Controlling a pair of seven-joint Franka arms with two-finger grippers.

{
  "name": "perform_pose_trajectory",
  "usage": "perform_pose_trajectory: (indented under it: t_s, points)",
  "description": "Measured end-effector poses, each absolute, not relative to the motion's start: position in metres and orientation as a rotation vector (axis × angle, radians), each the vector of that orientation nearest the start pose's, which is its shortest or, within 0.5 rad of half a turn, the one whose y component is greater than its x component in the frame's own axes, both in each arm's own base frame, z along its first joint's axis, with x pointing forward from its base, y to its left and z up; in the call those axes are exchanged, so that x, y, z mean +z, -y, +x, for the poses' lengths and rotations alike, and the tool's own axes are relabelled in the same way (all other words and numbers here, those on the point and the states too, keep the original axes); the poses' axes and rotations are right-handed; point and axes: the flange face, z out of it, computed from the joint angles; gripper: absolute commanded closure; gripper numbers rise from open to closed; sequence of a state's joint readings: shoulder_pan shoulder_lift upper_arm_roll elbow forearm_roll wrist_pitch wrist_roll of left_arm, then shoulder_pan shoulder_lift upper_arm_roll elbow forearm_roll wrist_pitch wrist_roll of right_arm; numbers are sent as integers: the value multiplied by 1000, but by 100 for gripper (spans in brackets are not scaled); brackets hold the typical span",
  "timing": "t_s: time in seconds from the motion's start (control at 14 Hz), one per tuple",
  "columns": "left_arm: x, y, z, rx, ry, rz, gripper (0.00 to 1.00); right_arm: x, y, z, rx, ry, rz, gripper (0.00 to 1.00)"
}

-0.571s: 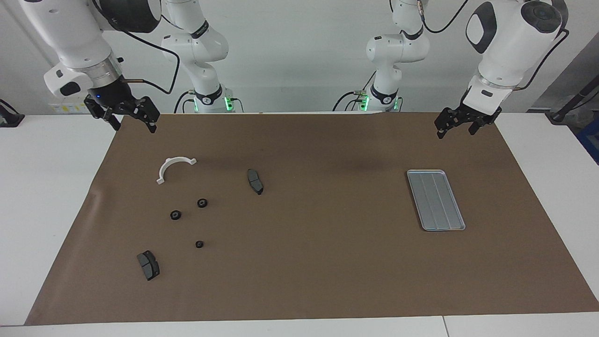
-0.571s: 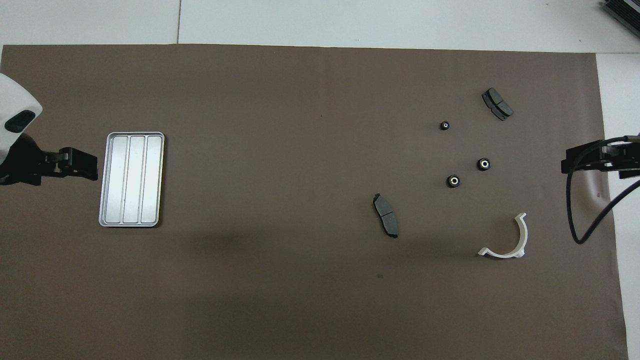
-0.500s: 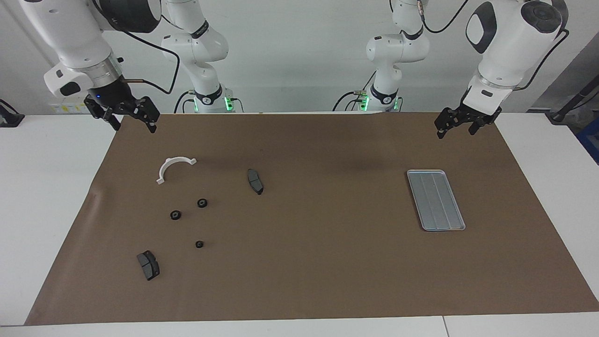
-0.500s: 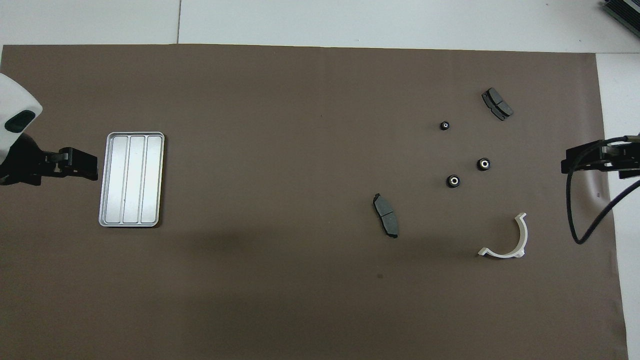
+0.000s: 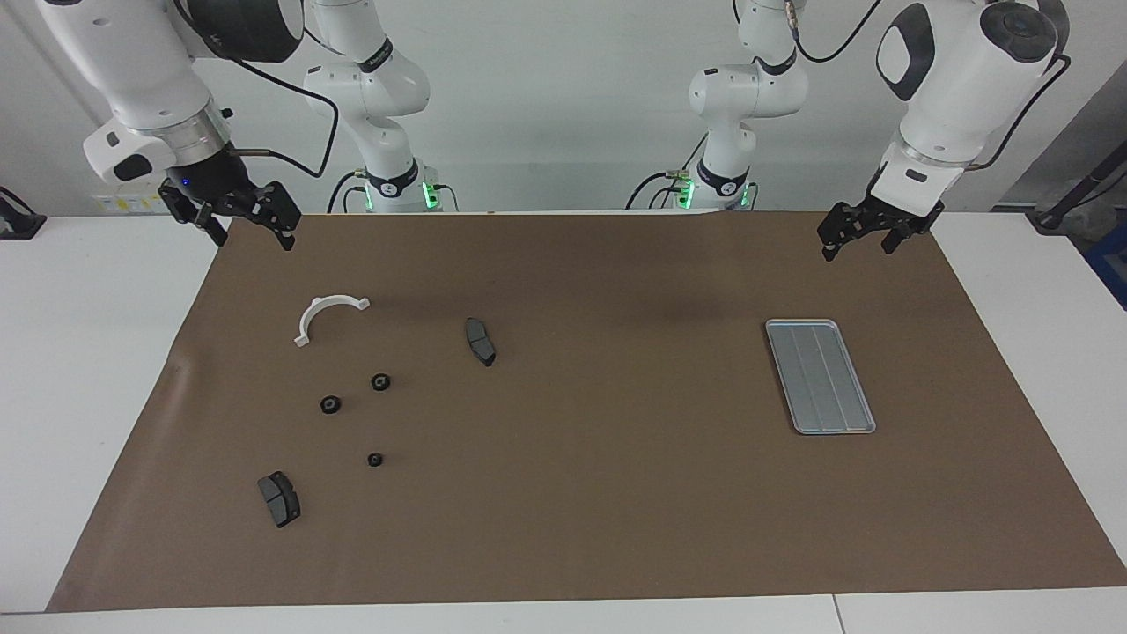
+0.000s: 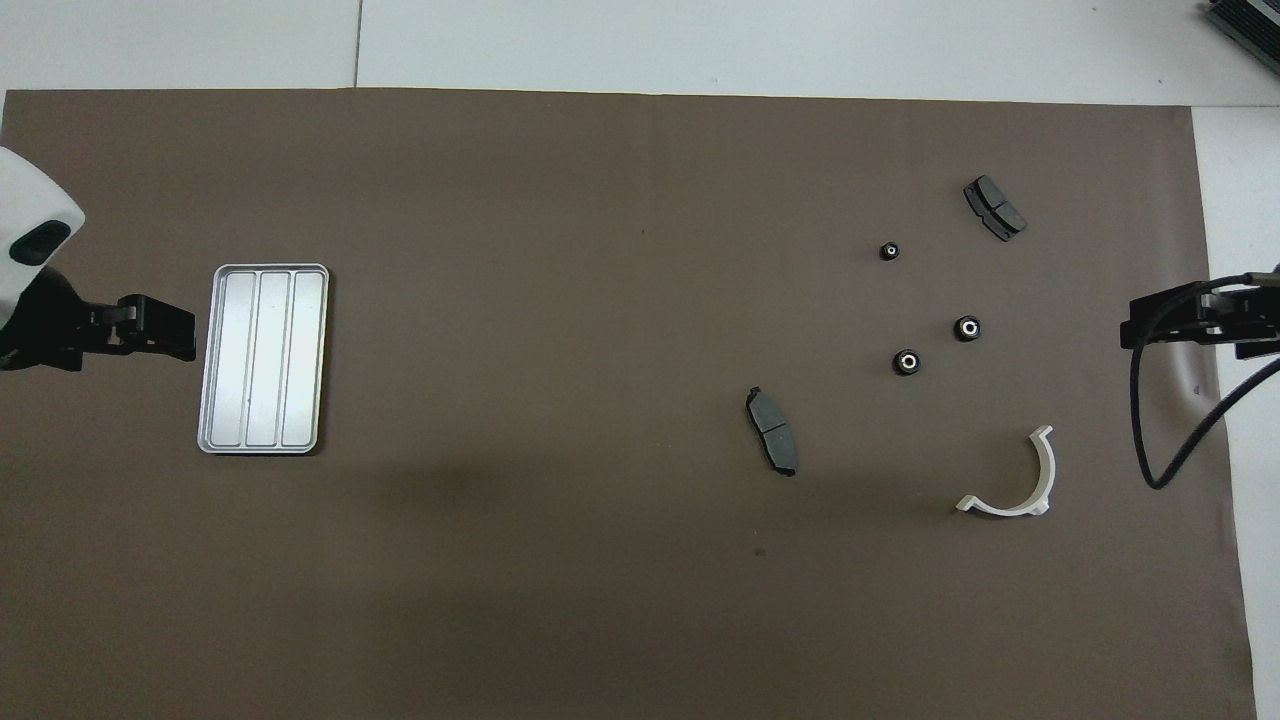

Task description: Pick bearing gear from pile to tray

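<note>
— Where is the right gripper (image 5: 239, 222) hanging?

— It is hovering in the air over the brown mat's (image 5: 581, 493) edge at the right arm's end of the table, fingers spread wide, pinching nothing.

— And the bearing gears?

— Three small black rings are lying loose on the mat, about as far from the robots as that gripper. One (image 5: 380, 382) is sitting nearest the robots, a second (image 5: 329, 405) just beside it toward the table's edge, and a smaller third (image 5: 375, 459) farther out. None is touching another.

— What else is lying in that scatter?

— A white half-ring (image 5: 327, 315) is resting nearer the robots than the gripper and the rings. One dark grey pad (image 5: 480, 341) is lying toward the middle of the table, and another (image 5: 279, 498) is farthest from the robots.

— So which arm is nearer?

— The right one, clearly. I reckon it would be reaching in toward the middle of the table to get at the rings.

— And the tray (image 5: 820, 376)?

— It is sitting bare at the left arm's end, well apart from the pile, its long side running away from the robots. The left gripper (image 5: 866, 231) is waiting above the mat near it, fingers parted and holding nothing.
</note>
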State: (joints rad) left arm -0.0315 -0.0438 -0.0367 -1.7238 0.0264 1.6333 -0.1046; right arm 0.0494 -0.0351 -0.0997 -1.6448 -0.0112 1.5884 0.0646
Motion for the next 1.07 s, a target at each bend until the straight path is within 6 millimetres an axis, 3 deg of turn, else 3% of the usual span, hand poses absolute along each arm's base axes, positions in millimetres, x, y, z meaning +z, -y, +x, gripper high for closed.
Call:
perform_pose_trajectory:
  t_s: [0.36,0.5,0.79,0.93,1.07]
  points:
    - [581,35,541,69,53,-3108,0,578,21,553,-105,-153,-3142,0]
    - [581,35,541,69,53,-3108,0,560,13,565,-112,-130,-3145,0]
    - [581,35,541,69,53,-3108,0,488,-19,628,-121,-47,-3153,0]
    - [581,35,541,69,53,-3108,0,448,-26,658,-147,-33,-3154,0]
    - [581,35,541,69,53,-3108,0,416,-28,675,-177,-28,-3153,0]
